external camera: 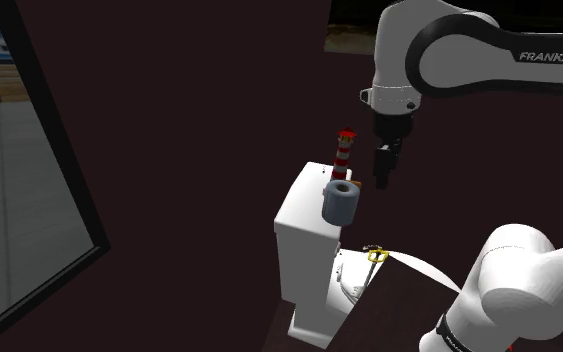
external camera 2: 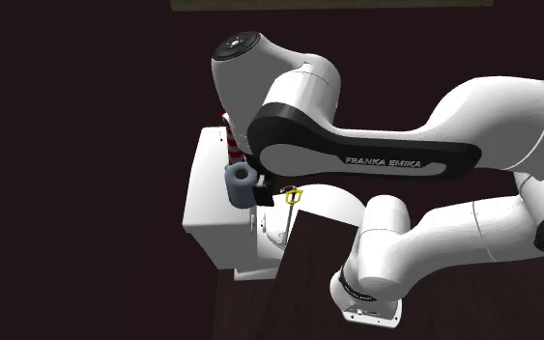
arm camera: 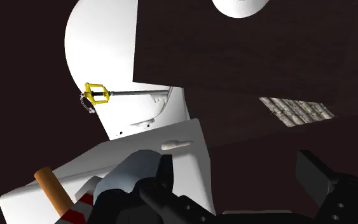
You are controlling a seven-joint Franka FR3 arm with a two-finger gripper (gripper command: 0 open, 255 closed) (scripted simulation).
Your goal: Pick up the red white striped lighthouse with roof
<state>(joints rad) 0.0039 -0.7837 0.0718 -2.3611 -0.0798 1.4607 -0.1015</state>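
A white robot arm (external camera: 469, 60) reaches over a white toilet in a dim room with dark walls. The red and white striped lighthouse (external camera: 344, 153), capped with a red roof, stands upright on top of the toilet tank (external camera: 304, 215), towards its far edge. Just in front of it on the tank sits a grey-blue roll (external camera: 341, 202), with a small orange cylinder (arm camera: 53, 189) beside it.

The black gripper (external camera: 381, 183) hangs pointing down just to the shoulder view's right of the lighthouse, near it but not touching. In the wrist view its two fingers (arm camera: 323, 181) stand spread apart and nothing is clasped between them. The lighthouse's stripes (arm camera: 79, 210) show low beside one finger, next to the roll (arm camera: 130, 175).

A key-shaped toy (arm camera: 101, 94) with a yellow handle and a thin grey shaft lies on the toilet's rounded lid (arm camera: 101, 44), nearer the robot than the tank. A dark-framed pane (external camera: 29, 180) fills the shoulder view's left side.

In the second exterior view the arm hides most of the lighthouse (external camera 2: 227, 145).
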